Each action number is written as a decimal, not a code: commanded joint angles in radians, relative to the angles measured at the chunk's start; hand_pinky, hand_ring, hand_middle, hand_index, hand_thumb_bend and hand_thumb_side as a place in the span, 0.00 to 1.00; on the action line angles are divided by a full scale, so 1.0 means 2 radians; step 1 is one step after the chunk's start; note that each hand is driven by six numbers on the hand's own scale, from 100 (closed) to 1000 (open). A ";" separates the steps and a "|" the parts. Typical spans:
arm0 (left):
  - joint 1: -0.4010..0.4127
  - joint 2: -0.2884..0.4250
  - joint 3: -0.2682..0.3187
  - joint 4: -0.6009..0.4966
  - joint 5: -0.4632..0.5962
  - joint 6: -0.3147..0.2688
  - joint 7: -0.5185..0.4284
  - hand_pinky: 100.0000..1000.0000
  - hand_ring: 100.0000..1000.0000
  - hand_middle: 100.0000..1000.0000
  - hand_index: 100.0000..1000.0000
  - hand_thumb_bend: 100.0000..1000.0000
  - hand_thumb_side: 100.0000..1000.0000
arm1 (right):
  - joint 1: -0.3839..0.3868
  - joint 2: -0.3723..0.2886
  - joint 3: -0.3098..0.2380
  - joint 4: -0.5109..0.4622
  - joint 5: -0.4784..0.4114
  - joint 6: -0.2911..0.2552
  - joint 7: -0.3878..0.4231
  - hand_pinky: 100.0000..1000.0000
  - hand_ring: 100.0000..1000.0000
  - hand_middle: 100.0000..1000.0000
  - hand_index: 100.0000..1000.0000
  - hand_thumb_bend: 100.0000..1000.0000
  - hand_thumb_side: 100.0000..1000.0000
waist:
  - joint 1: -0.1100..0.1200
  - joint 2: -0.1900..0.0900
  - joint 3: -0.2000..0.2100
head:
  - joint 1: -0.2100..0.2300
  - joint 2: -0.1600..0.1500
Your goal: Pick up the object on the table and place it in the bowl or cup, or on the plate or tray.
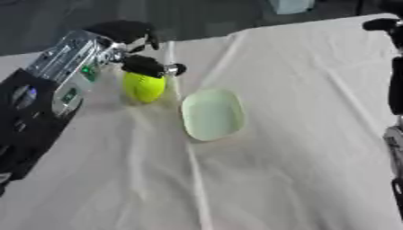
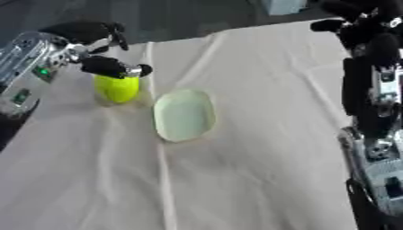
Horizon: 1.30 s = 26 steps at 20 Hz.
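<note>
I see my left hand [image 1: 141, 63] at the upper left of the table [image 1: 299, 134], coming in from the left side. Its black fingers [image 1: 145, 66] are spread open above the ball [image 1: 144, 87], a yellow-green thing of round shape, and the thumb goes out toward the right with a silver tip. So the hand has not closed on the ball. I cannot tell if the ball touches the cloth [image 1: 260, 188] or is a little above it; there is a soft shadow just under it.

The tray [image 1: 212, 114] is pale green, square, with a low rim. It lies flat on the cloth just beside the ball, to the right and a little nearer to me. The ball is not in the tray; there is a small gap between them. Nothing lies in the tray.

The cloth is cream white and has long folds running from far to near.

My right hand [image 2: 358, 22] shows best in the right eye view, at the upper right corner, well apart from the tray. It is black and raised above the table edge. I cannot tell how its fingers stand, because the shapes there overlap.
</note>
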 commanded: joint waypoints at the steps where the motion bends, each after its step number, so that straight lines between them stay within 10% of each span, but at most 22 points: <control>1: -0.005 0.020 0.008 -0.009 -0.007 0.001 -0.005 0.57 0.73 1.00 0.83 0.43 1.00 | -0.005 -0.004 -0.004 -0.005 -0.001 -0.002 0.000 0.65 0.78 0.79 0.95 0.00 0.88 | -0.003 -0.011 0.002 | -0.001 0.002; 26: -0.006 -0.006 0.006 0.023 -0.001 0.001 -0.011 0.55 0.74 1.00 0.97 0.68 0.85 | -0.011 0.000 -0.005 -0.006 0.000 -0.001 0.003 0.65 0.78 0.79 0.95 0.00 0.87 | -0.002 0.001 -0.007 | 0.003 0.000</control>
